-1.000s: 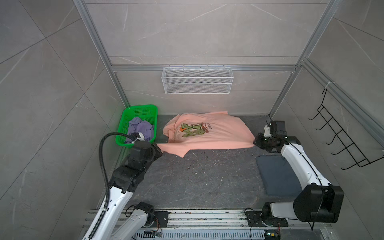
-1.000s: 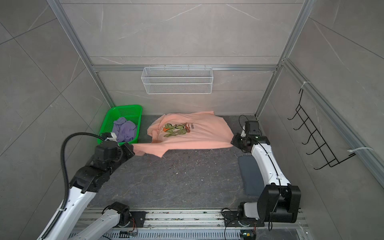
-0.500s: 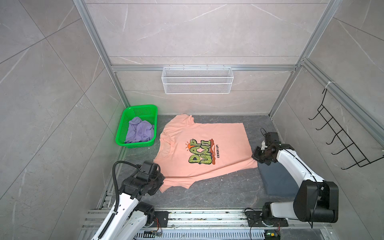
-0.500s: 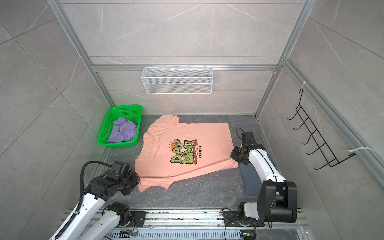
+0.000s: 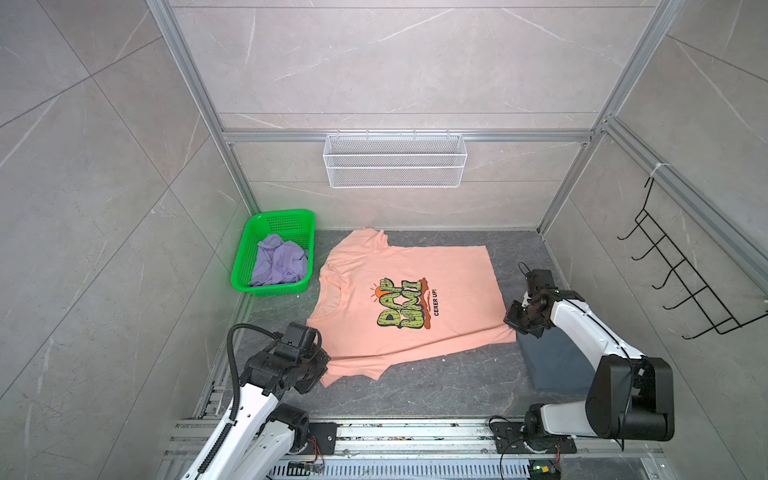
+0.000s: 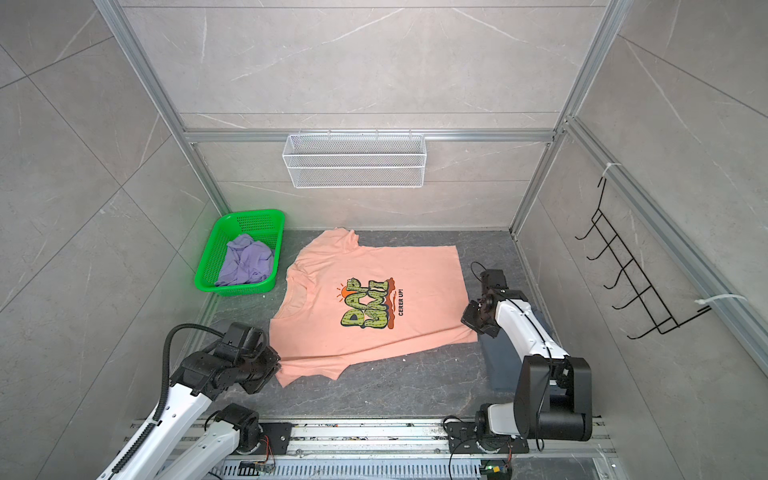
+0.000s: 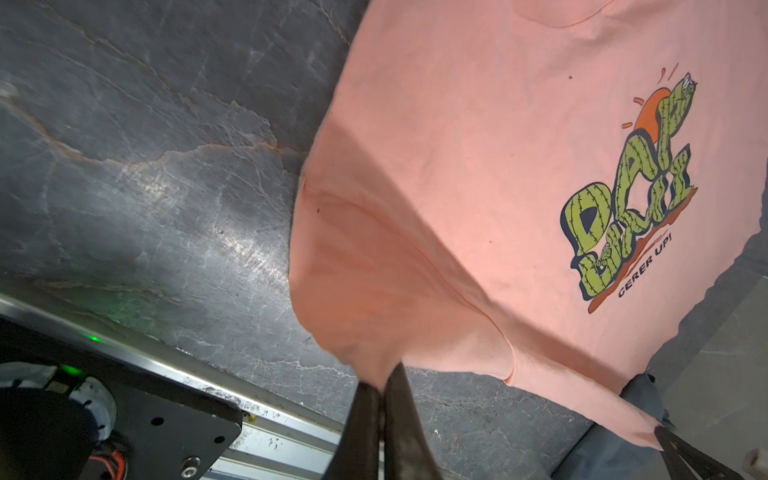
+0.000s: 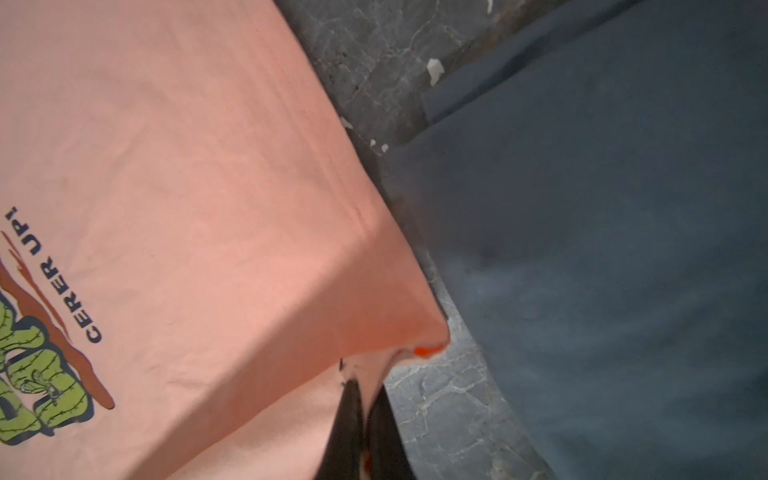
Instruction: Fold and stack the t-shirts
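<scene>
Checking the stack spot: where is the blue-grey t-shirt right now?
In both top views the blue-grey t-shirt lies flat on the right of the table, partly under the right arm, beside the near-right corner of the peach t-shirt.

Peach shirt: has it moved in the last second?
Yes. The peach shirt was bunched level with the green basket; now it is spread out, its near edge dragged well past the basket toward the front rail.

Tabletop (image 5: 436, 386): peach shirt (image 5: 453, 274), grey shirt (image 5: 552, 365), basket (image 5: 272, 289)
</scene>
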Controlling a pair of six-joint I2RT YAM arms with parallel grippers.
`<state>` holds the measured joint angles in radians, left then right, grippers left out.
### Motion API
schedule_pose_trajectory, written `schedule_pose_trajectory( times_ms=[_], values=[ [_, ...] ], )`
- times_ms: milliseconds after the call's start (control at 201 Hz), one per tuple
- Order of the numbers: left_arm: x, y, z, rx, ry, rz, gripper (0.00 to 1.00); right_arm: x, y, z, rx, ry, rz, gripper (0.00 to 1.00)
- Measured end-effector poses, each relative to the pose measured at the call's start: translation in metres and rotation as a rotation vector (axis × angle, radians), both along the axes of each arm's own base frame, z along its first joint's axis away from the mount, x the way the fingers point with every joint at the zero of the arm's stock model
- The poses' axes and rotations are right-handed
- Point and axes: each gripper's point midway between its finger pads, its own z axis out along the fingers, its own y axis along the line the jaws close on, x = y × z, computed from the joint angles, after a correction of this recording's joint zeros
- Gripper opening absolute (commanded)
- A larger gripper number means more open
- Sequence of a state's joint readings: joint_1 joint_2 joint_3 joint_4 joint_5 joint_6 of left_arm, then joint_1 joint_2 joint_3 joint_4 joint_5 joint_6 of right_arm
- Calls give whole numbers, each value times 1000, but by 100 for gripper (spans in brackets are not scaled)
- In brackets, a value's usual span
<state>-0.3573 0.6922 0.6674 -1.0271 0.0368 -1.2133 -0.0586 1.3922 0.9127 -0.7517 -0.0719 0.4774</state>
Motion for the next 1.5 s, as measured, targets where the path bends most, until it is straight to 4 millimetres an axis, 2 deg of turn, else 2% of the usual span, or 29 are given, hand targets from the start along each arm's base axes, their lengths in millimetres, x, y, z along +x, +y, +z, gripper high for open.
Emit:
schedule_pose_trajectory(
  times_ms=[134, 234, 279, 323, 388, 458, 522, 622, 687, 731, 791, 866, 970, 1124, 1264, 1498],
  values=[
    [-1, -8, 16, -50, -10, -17, 0, -14, -1, 0, -13, 32, 3, 0],
    [-9, -13, 17, -85, 17, -28, 0, -26, -4, -3, -31, 75, 2, 0],
    [-14, -14, 16, -95, 39, -33, 17, -32, -6, -5, -42, 101, 1, 1],
    [-18, -16, 15, -104, 61, -40, 35, -38, -8, -5, -52, 123, -1, 16],
    [-24, -16, 16, -106, 89, -41, 47, -47, -11, -3, -73, 153, -2, 34],
    [-23, -16, 29, -103, 92, -51, 59, -52, -15, 5, -96, 173, -3, 41],
    [-11, -17, 53, -93, 44, -63, 61, -45, -17, 21, -104, 139, -13, 42],
    [21, -24, 93, -81, -73, -94, 61, -17, -16, 57, -93, 15, -17, 42],
    [45, -31, 106, -72, -134, -121, 62, 6, -11, 80, -65, -81, -15, 41],
    [60, -35, 108, -62, -158, -142, 62, 19, -7, 90, -37, -135, -14, 41],
    [78, -42, 102, -47, -164, -170, 63, 35, 0, 94, 10, -183, -18, 40],
    [102, -51, 87, -24, -160, -209, 65, 51, 9, 88, 66, -204, -21, 40],
    [129, -60, 61, 8, -145, -255, 66, 67, 30, 66, 143, -200, -14, 40],
    [156, -70, 33, 29, -142, -295, 67, 77, 63, 35, 221, -161, 17, 40],
    [168, -73, 6, 41, -126, -296, 69, 82, 81, 11, 262, -134, 26, 40],
    [169, -68, -46, 68, -45, -275, 70, 73, 81, -39, 267, -21, -20, 40]
  ],
)
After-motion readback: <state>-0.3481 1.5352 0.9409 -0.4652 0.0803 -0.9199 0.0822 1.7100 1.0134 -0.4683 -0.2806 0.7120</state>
